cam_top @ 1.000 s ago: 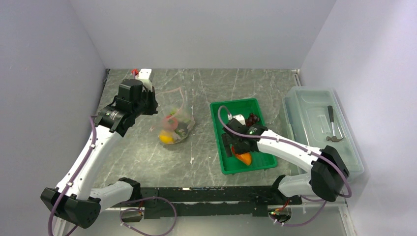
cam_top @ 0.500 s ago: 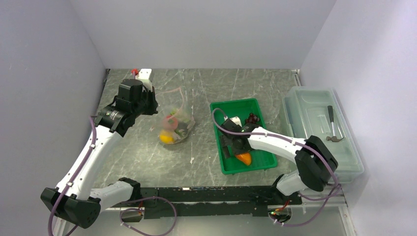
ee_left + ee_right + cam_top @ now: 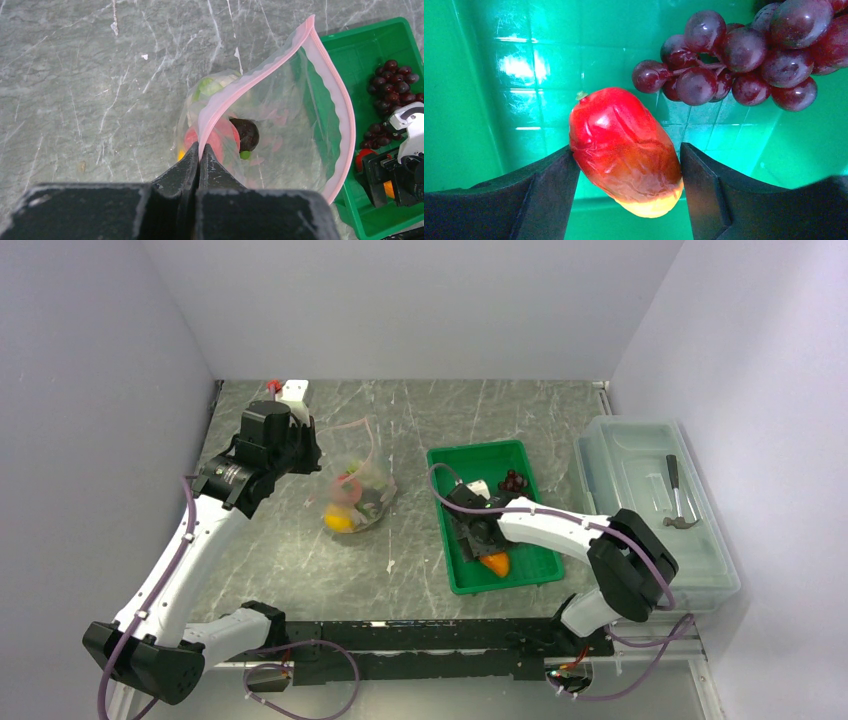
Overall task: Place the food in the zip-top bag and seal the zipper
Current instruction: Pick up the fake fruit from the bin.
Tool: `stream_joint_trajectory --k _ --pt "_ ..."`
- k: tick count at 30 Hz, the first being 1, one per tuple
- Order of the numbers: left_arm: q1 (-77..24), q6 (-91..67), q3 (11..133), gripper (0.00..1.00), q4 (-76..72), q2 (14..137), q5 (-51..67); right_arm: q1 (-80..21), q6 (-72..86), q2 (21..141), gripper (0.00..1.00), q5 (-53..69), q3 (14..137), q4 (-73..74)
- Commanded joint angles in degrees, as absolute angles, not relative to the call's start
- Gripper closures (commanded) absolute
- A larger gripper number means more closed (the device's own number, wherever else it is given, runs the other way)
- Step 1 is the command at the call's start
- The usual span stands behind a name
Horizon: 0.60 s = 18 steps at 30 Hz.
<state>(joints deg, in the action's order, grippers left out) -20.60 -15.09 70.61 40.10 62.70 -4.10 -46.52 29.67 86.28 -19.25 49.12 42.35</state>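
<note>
The clear zip-top bag [image 3: 362, 492] hangs open left of centre. My left gripper [image 3: 200, 146] is shut on its pink zipper [image 3: 260, 75]. Inside lie a dark round fruit [image 3: 246, 134], pale green lettuce [image 3: 210, 86] and a yellow lemon [image 3: 338, 522]. In the green tray [image 3: 470, 458] my right gripper [image 3: 626, 157] has both fingers against the sides of the red-orange fruit [image 3: 624, 145], which lies on the tray floor. The dark grape bunch [image 3: 744, 55] lies just beyond it.
A large clear lidded box [image 3: 630, 480] with a grey hammer [image 3: 678, 495] on it stands at the right wall. A small white and red piece at the back left is part of my left gripper. Grey walls close in three sides.
My right gripper has narrowed its jaws onto the red-orange fruit and its arm has shifted slightly left in the tray. The left arm and bag have not moved.
</note>
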Motion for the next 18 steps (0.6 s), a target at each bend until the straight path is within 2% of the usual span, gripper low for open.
stream_joint_trajectory --k 1,9,13,18 --pt "-20.65 -13.89 70.62 0.97 38.32 61.26 -3.5 -46.23 30.41 85.64 0.31 -20.89 51.25 42.7" --pt "-20.65 -13.91 70.65 0.97 38.32 61.39 -3.41 -46.24 31.52 82.23 0.59 -22.4 52.83 43.3" --pt "-20.65 -13.89 70.64 0.97 38.32 61.42 -3.25 -46.23 32.1 78.39 0.66 -23.0 54.15 44.27" --pt "-20.65 -13.89 70.7 0.97 38.32 61.44 -3.07 -46.3 32.91 73.51 0.69 -23.29 57.35 45.07"
